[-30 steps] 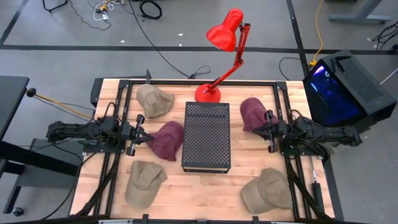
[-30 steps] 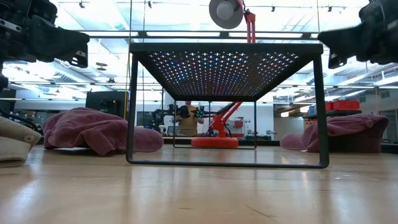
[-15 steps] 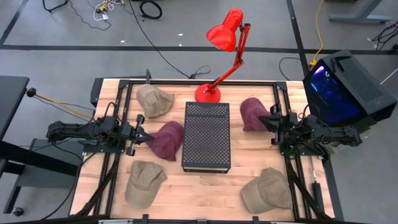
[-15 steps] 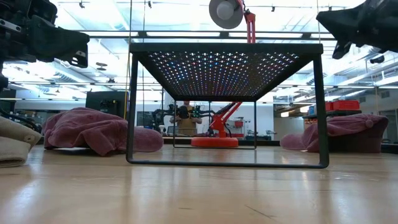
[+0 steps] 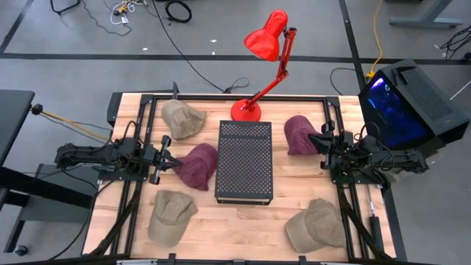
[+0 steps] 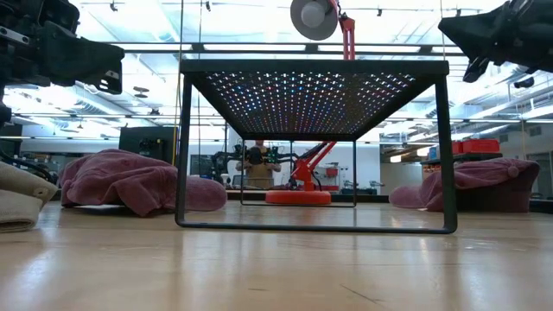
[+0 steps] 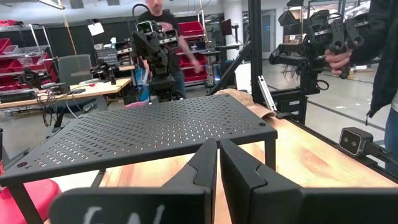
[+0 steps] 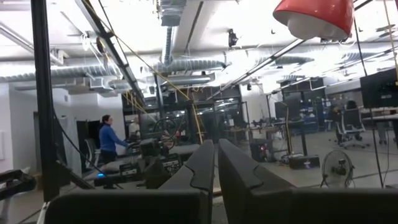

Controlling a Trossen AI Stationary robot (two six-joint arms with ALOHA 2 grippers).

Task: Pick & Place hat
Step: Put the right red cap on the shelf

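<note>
Five hats on a wooden table [image 5: 243,221], grouped around a black perforated stand [image 5: 244,161] at centre, as seen from overhead: maroon hat [image 5: 196,165] touching the stand's left edge, second maroon hat [image 5: 299,134] just right of the stand near a red desk lamp [image 5: 263,55], tan hat [image 5: 182,118] at far left, tan hat [image 5: 171,215] at near left, tan hat [image 5: 317,224] at near right. Left gripper [image 5: 168,156] raised just left of the first maroon hat, fingers pressed together on nothing, pointing toward the stand. Right gripper [image 5: 324,141] at the right edge of the second maroon hat, likewise closed and empty, tilted upward. Long axis of the first maroon hat roughly diagonal, from the far right beside the stand to the near left; which end carries the brim not discernible. Shown only at table height: stand legs, open space beneath the mesh, both maroon hats lying flat on the wood, both grippers well above them. Shown only from the left wrist: closed fingers [image 7: 208,163] level with the stand's top, people in the room beyond. Shown only from the right wrist: closed fingers [image 8: 205,165] against ceiling ducts and the lamp shade, no hat visible.
</note>
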